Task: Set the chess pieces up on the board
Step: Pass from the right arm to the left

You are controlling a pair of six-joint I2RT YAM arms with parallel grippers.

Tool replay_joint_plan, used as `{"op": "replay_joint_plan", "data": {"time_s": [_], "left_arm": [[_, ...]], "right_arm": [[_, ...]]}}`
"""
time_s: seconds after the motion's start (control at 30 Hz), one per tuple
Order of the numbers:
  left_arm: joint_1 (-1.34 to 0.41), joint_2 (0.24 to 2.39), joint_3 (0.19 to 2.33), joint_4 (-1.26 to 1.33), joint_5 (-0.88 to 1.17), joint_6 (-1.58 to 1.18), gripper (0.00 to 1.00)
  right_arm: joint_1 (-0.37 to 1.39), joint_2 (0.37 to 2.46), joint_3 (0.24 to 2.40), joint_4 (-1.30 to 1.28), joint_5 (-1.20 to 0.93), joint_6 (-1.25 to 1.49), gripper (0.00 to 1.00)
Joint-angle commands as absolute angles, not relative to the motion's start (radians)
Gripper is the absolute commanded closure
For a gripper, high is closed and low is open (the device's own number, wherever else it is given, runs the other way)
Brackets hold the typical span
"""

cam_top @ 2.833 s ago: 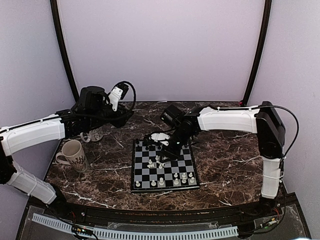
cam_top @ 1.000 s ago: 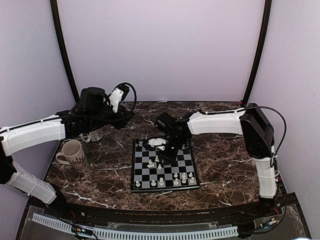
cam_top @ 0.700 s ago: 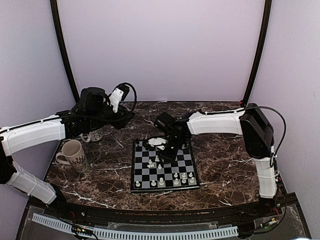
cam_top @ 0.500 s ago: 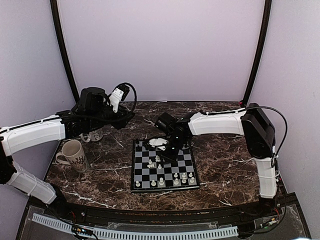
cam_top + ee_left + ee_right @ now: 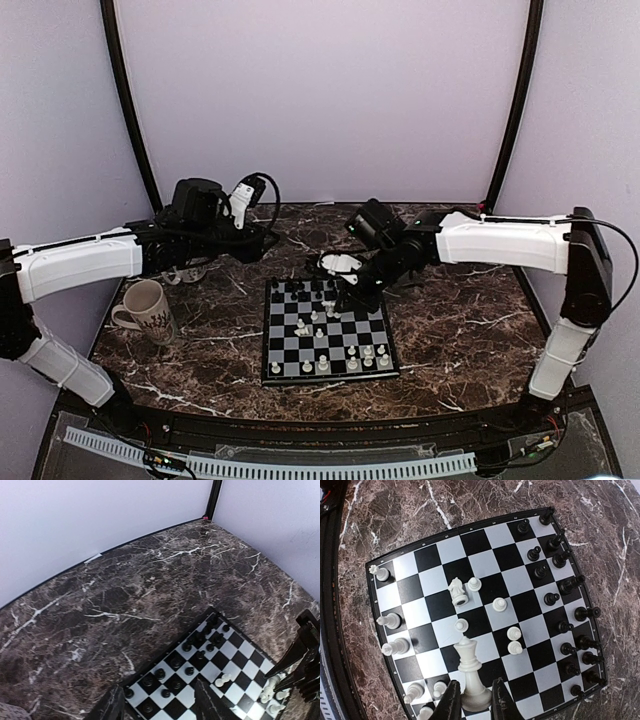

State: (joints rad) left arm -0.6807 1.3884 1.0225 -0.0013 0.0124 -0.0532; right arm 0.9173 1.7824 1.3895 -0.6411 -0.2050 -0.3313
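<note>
We saw the left gripper [image 5: 160,707] hanging part open and empty, near the board's [image 5: 285,350] far-left corner. Black chessmen [image 5: 582,613] lined its far edge. Above it, the right gripper [image 5: 472,700] pinched a white queen [image 5: 469,662] by its base.

One board [image 5: 510,555] at centre frame. Sixteen black chess pieces [image 5: 551,599] countable down its right side in the right wrist view. Thirteen white chess pieces [image 5: 499,604] visible across its middle, left and bottom. Two mugs [image 5: 148,308] at left of the overhead view. Two robot arms [image 5: 80,265], one per side.
</note>
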Motion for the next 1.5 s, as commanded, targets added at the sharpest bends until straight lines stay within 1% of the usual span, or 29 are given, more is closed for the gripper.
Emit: {"op": "replay_joint_plan", "data": {"time_s": [0.0, 0.17, 0.27, 0.57, 0.73, 1.0, 1.17, 1.47], "left_arm": [[-0.676, 1.409, 1.058, 0.032, 0.193, -0.301, 0.51], [-0.677, 1.403, 0.910, 0.312, 0.371, -0.605, 0.53], [-0.706, 1.430, 0.858, 0.422, 0.407, -0.689, 0.54], [-0.826, 1.584, 0.931, 0.476, 0.395, -0.706, 0.53], [-0.834, 1.637, 0.954, 0.500, 0.397, -0.724, 0.54], [-0.843, 1.710, 0.992, 0.535, 0.478, -0.755, 0.55], [-0.847, 1.739, 0.999, 0.561, 0.515, -0.776, 0.59], [-0.848, 1.759, 0.994, 0.593, 0.539, -0.795, 0.70]], "right_arm": [[0.872, 1.683, 1.297, -0.526, -0.284, -0.355, 0.83], [0.808, 1.612, 1.191, -0.417, -0.343, -0.333, 0.83], [0.781, 1.602, 1.162, -0.382, -0.374, -0.313, 0.83], [0.757, 1.560, 1.160, -0.367, -0.419, -0.306, 0.82], [0.759, 1.557, 1.131, -0.366, -0.434, -0.309, 0.82], [0.758, 1.556, 1.129, -0.370, -0.448, -0.317, 0.82], [0.759, 1.556, 1.127, -0.368, -0.449, -0.318, 0.81], [0.757, 1.563, 1.126, -0.367, -0.446, -0.321, 0.81]]}}
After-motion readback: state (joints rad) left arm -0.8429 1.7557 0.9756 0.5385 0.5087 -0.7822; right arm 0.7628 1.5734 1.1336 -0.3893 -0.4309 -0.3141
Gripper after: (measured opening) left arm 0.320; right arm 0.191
